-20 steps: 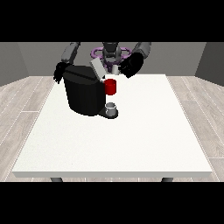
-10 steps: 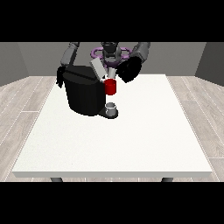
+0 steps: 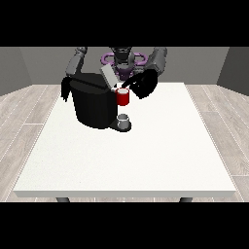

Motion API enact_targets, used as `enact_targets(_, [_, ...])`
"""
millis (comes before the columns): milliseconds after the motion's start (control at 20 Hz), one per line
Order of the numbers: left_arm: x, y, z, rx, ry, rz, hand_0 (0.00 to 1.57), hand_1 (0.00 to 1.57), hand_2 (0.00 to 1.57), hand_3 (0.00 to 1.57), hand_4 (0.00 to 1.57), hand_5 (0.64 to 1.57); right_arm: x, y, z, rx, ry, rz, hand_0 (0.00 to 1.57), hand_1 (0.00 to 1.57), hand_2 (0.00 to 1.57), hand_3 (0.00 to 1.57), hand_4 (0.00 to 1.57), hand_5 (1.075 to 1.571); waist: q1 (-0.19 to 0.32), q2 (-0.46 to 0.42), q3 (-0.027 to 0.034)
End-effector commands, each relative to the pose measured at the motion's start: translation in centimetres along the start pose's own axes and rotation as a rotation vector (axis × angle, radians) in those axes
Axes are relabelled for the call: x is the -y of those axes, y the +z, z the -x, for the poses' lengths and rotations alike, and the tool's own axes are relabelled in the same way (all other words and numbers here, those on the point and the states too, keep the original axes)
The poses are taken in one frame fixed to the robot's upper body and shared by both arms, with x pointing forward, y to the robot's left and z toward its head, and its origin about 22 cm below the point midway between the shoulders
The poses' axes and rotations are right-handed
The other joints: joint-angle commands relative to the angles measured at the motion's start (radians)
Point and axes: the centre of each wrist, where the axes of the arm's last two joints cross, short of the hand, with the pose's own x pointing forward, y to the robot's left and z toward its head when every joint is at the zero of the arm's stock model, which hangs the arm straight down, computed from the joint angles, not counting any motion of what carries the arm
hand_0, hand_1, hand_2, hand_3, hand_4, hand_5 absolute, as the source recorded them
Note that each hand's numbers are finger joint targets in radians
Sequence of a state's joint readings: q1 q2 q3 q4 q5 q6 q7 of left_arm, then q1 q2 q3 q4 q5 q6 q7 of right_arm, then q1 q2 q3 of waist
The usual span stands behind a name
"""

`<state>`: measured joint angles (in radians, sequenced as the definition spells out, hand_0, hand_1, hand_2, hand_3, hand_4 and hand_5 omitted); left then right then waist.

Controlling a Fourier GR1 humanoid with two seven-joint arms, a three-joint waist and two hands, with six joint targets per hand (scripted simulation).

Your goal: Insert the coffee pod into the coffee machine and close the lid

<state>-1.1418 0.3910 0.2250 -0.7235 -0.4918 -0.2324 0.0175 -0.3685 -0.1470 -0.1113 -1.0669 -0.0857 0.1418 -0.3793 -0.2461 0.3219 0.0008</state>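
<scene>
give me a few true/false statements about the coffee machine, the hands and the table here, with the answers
1. The coffee machine stands on the white table. True.
2. The machine's lid is shut flat. False: it stands raised and tilted.
3. The hand at the view's right hovers by a red thing at the machine. True.
4. The hand at the view's left rests at the table's near edge. False: it is beside the machine, at its far left side.
5. A small grey thing sits at the machine's base, under the red thing. True.
</scene>
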Motion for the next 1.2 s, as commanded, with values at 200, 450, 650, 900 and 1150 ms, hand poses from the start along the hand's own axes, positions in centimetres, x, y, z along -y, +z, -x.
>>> enact_targets(200, [-1.9, 0.0, -0.6, 0.009, -0.058, -0.016, 1.44, 1.44, 1.48, 1.33, 0.70, 1.571, 2.3, -1.1, -0.6, 0.011, -0.008, 0.011, 0.00, 0.00, 0.00, 0.00, 0.21, 1.571, 0.004, 0.045, -0.0003])
enact_targets(450, [0.5, -0.8, -2.0, 0.019, -0.021, -0.020, 1.39, 1.39, 1.44, 1.37, 0.60, 1.571, 0.2, -1.5, 0.2, -0.025, 0.011, 0.023, 0.00, 0.00, 0.00, 0.00, 0.25, 1.571, 0.010, 0.010, -0.0004])
enact_targets(650, [-0.3, -1.1, -3.4, 0.071, -0.069, -0.046, 1.40, 1.40, 1.44, 1.40, 0.63, 1.571, 0.2, -3.5, -1.2, 0.041, 0.019, 0.042, 0.00, 0.00, 0.00, 0.00, 0.24, 1.571, 0.012, 0.078, -0.0001])
enact_targets(900, [2.4, -0.8, -1.4, 0.114, 0.122, -0.013, 0.00, 0.00, 0.00, 0.00, 0.00, 1.571, 1.0, -0.5, 1.6, -0.006, -0.041, 0.070, 0.00, 0.00, 0.00, 0.00, 0.32, 1.571, 0.042, 0.025, -0.0005])
enact_targets(1150, [8.6, 1.4, 3.5, 0.139, 0.257, 0.120, 0.00, 0.00, 0.00, 0.00, 0.00, 1.571, 4.5, 4.2, 4.3, -0.118, -0.053, 0.162, 0.00, 0.00, 0.00, 0.00, 0.22, 1.571, 0.150, -0.090, -0.0008])
